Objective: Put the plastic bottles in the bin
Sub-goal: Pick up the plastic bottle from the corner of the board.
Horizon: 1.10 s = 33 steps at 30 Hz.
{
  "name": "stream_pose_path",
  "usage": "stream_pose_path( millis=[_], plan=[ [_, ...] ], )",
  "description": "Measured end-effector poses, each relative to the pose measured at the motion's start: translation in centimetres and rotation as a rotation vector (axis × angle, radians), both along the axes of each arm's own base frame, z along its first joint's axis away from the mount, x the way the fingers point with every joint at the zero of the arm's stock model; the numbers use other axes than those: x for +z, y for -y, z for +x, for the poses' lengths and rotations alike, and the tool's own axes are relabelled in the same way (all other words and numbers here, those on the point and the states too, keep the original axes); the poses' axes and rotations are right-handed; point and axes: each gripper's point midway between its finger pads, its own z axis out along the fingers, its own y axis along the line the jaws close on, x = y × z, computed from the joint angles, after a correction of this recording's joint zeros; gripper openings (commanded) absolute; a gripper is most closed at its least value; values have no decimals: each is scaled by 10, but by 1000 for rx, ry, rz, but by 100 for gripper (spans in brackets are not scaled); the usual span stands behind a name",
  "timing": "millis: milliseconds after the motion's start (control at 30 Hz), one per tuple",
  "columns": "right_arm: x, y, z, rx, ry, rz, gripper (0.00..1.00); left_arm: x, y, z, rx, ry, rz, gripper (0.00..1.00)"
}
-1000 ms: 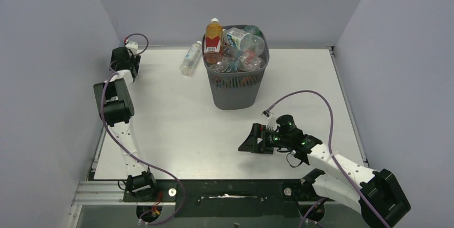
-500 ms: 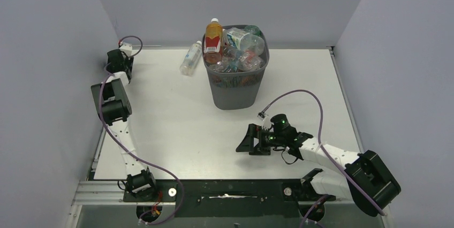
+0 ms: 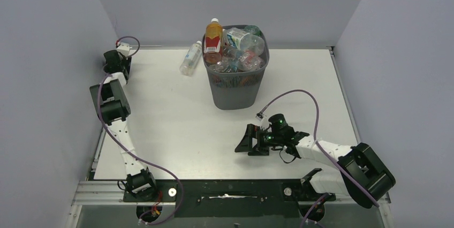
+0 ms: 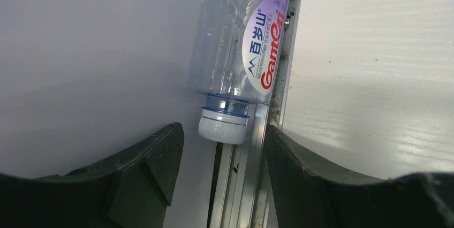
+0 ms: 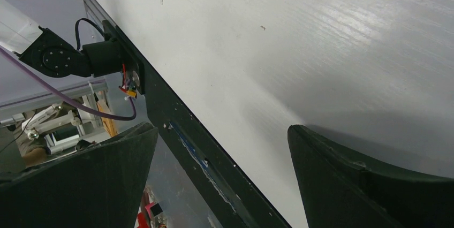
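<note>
The bin [image 3: 235, 93] stands at the back centre, heaped with plastic bottles [image 3: 243, 51]. An orange bottle with a red label [image 3: 213, 39] stands up at its left rim. A clear bottle [image 3: 190, 58] lies on the table left of the bin. Another clear bottle [image 4: 243, 51], with a purple-white label and a white cap [image 4: 223, 126], lies along the table's left edge rail against the wall. My left gripper [image 4: 223, 129] [image 3: 111, 62] is over it, its jaws apart on either side of the cap and touching nothing. My right gripper [image 3: 242, 145] [image 5: 222, 129] hangs open and empty low over the table's front.
The left wall [image 4: 80, 51] and the aluminium edge rail [image 4: 251, 185] hem in the left gripper. A black bar [image 5: 176, 126] runs along the table's near edge under the right gripper, with the left arm's base [image 5: 59, 59] beyond it.
The left gripper has moved further into the back left corner and its jaws have narrowed. The right gripper has shifted slightly left as its arm folded lower.
</note>
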Motion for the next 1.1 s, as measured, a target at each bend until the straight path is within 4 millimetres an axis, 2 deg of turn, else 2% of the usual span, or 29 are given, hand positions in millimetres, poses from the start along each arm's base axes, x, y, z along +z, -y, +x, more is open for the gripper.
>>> stream_pose_path(
  millis=[100,333,500,567,1100],
  plan=[
    [-2,0,0,2,-7,-1,98,1,-1,4,-1,15,2,62],
    [-7,-3,1,6,-21,-2,98,2,-2,10,-4,48,20,62],
    [-7,-6,3,11,-27,7,98,2,-1,15,-15,66,30,54],
    [-7,-7,4,11,-29,14,98,0,1,19,-27,70,34,45],
    [-6,-14,7,23,-33,39,98,-5,2,22,-36,67,35,29]
  ],
)
